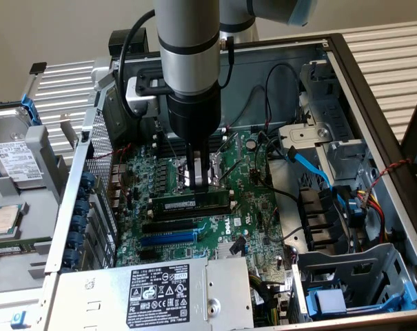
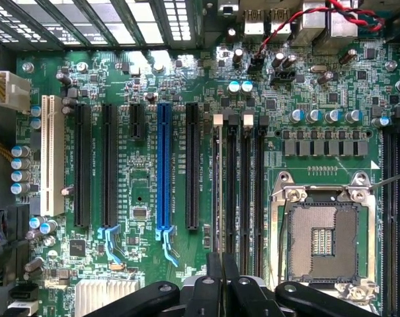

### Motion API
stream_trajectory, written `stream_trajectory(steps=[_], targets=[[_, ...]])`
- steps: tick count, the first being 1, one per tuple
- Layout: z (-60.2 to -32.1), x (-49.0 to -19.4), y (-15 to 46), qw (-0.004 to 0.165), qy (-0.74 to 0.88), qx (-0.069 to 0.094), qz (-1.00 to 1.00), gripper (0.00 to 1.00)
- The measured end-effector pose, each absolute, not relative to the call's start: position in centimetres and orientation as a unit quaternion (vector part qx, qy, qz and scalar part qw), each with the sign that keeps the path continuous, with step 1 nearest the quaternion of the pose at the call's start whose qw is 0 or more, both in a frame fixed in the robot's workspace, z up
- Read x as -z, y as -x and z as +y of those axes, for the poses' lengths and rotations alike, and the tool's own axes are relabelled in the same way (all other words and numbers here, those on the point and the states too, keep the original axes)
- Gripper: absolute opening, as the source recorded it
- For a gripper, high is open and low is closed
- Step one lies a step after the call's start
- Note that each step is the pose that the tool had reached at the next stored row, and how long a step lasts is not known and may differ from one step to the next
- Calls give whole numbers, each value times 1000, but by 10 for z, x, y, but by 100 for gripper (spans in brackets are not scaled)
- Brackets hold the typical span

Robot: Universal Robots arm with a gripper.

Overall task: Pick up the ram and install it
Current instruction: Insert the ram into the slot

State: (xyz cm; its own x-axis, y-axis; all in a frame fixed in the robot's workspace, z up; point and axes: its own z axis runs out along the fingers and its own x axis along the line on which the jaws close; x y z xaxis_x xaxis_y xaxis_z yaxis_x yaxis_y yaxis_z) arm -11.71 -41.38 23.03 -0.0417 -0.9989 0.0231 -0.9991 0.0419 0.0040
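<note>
Jaws shut and empty-looking, directly over ram (image 1: pixel 191 204) standing on edge on motherboard (image 1: pixel 222 231); ram's long axis along exterior view's left-right; contact with its top edge undeterminable.

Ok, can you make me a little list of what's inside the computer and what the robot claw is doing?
place: open computer case with a green motherboard inside
gripper: shut, tips down at the top edge of the ram
the ram: standing on edge along the black memory slots, right under the gripper
held or just touched: cannot tell
blue slot: empty, between the ram and the grey power supply box
processor socket: bare, no chip in it
</note>
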Motion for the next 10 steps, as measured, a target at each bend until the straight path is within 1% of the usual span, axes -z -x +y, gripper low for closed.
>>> stream_trajectory(steps=[10], targets=[[-414,-229,117,10,-692,-7,-722,12]])
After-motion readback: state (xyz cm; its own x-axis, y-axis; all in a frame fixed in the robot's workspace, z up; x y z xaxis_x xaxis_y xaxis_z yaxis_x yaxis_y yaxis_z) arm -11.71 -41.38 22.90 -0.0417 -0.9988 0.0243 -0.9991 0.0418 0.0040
